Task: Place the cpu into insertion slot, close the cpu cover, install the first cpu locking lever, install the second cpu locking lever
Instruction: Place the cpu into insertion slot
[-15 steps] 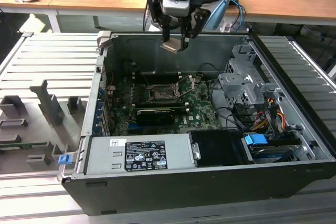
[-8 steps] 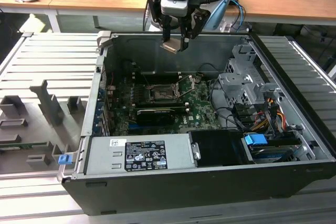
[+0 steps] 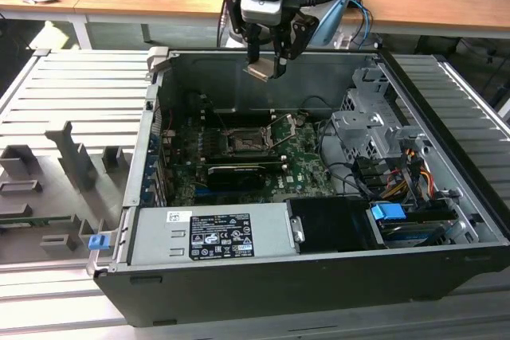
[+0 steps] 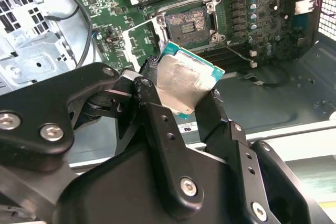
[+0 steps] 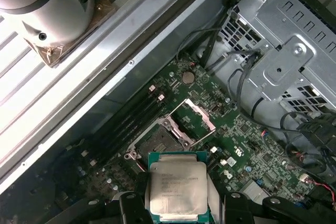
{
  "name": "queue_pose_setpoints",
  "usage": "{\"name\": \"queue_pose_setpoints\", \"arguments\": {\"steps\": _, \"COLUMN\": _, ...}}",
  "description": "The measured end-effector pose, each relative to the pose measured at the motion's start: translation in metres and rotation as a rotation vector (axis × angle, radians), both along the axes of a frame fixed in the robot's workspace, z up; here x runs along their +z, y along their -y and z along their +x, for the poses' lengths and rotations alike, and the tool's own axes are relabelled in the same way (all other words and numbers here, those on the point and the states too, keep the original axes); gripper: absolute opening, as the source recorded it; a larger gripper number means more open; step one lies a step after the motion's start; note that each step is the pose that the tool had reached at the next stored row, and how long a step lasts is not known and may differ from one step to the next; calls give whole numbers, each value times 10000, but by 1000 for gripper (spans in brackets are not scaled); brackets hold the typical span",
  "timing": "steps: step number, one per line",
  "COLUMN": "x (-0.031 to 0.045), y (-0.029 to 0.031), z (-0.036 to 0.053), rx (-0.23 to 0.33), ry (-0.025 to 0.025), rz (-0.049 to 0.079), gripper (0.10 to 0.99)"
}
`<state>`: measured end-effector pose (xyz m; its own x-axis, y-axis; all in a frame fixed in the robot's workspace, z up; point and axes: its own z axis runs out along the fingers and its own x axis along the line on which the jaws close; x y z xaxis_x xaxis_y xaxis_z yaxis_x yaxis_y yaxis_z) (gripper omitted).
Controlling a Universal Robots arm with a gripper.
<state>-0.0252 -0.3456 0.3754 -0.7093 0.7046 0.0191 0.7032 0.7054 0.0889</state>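
Observation:
My gripper (image 3: 265,65) hangs above the open computer case, shut on the cpu (image 3: 259,71), a flat square chip with a pale silver face and a green edge. In both wrist views the cpu (image 4: 184,80) (image 5: 177,187) sits clamped between the two black fingers (image 4: 149,85), tilted. Well below it lies the insertion slot (image 3: 245,141) (image 4: 189,24) (image 5: 157,142), a black square socket on the green motherboard (image 3: 303,169), with nothing in it. The cpu cover (image 5: 198,115) (image 4: 143,36) stands swung up beside the socket. Thin metal levers (image 3: 280,127) stick up at the socket's edge.
A long black card (image 3: 239,171) lies just in front of the socket. The grey power supply box (image 3: 211,232) fills the case's front. A metal drive cage (image 3: 374,125) and cables (image 3: 398,181) crowd the exterior view's right. Grey fixtures (image 3: 64,157) stand outside at the left.

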Motion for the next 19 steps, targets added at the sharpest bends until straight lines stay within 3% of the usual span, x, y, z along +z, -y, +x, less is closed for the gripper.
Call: {"name": "queue_pose_setpoints", "arguments": {"steps": 19, "x": -6, "y": 0, "z": 0, "rx": -1036, "ry": 0, "rz": 0, "gripper": 529}}
